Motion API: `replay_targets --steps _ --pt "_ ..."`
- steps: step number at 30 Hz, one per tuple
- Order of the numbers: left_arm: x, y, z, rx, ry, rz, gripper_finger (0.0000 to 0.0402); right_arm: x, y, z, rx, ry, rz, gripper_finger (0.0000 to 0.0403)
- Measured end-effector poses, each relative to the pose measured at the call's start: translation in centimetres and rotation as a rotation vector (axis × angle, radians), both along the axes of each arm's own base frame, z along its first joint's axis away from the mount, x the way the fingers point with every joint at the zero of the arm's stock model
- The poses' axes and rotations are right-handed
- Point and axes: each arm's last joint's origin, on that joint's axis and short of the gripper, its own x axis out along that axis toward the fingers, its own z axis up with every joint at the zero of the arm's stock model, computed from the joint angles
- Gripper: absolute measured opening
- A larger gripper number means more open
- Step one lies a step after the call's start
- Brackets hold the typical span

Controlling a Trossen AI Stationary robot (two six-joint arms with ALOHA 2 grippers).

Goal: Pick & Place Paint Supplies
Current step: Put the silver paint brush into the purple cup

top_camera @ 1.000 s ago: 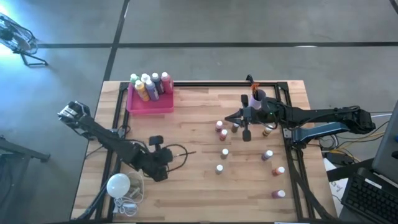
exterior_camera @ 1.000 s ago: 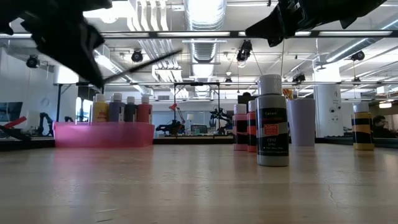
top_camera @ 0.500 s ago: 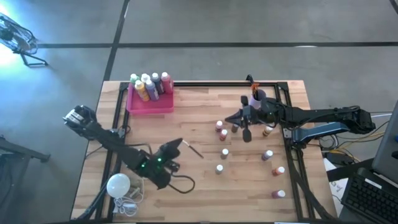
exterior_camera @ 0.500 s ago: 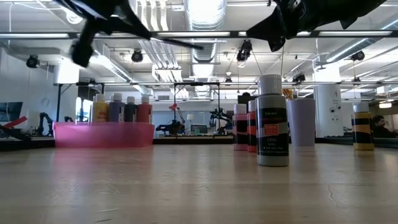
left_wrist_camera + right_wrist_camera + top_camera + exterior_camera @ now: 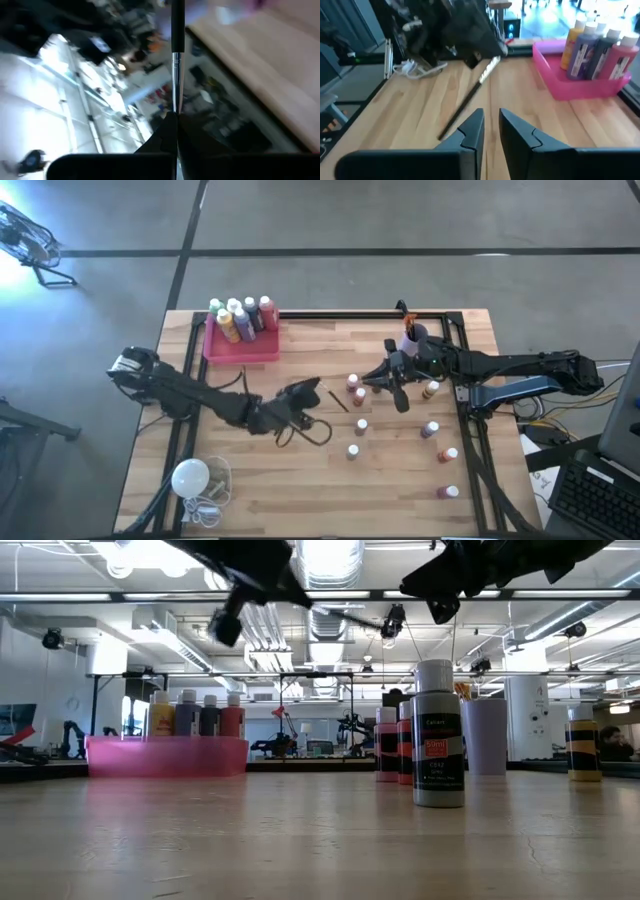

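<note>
One thin dark paintbrush point(image 5: 333, 395), silver ferrule | left fingers point(image 5: 167, 131) clamped on it

left gripper point(image 5: 306, 392) carried paintbrush point(image 5: 332, 399) rightward, right fingers point(image 5: 472, 131) parted slightly

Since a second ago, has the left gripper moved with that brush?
Yes. The left gripper, shut on the paintbrush, has swung from near the white bulb toward the table's middle, closer to the small bottles.

My left gripper point(image 5: 308, 393) pinches a thin paintbrush point(image 5: 333, 399) at mid-table, tip pointing right toward small bottles point(image 5: 355, 387). My right gripper point(image 5: 392, 380) hovers just right of them. Far left, a pink tray point(image 5: 240, 348) holds larger bottles point(image 5: 242, 317).
</note>
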Motion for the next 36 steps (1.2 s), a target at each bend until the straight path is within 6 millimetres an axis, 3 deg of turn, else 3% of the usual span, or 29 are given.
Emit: replay_targets --steps 7,12,15,29,36 --pt "1.1 1.1 1.9 0.190 0.003 -0.232 0.0000 -0.1 -0.2 2.3 0.017 0.076 -0.010 0.0095" --pt "1.6 1.4 1.8 0.306 0.039 -0.263 0.0000 -0.1 0.0 3.6 0.073 0.064 0.010 0.0123" --pt "2.3 1.3 1.6 0.401 0.038 -0.251 0.0000 -0.1 0.1 3.6 0.114 0.071 0.045 0.0138" --pt "7.3 0.3 0.9 0.494 0.085 -0.251 0.0000 0.0 0.1 2.8 0.137 0.112 0.062 0.0180" --pt "7.7 0.3 1.4 0.497 0.074 -0.238 0.0000 0.1 0.1 2.4 0.147 0.130 0.060 0.0171"
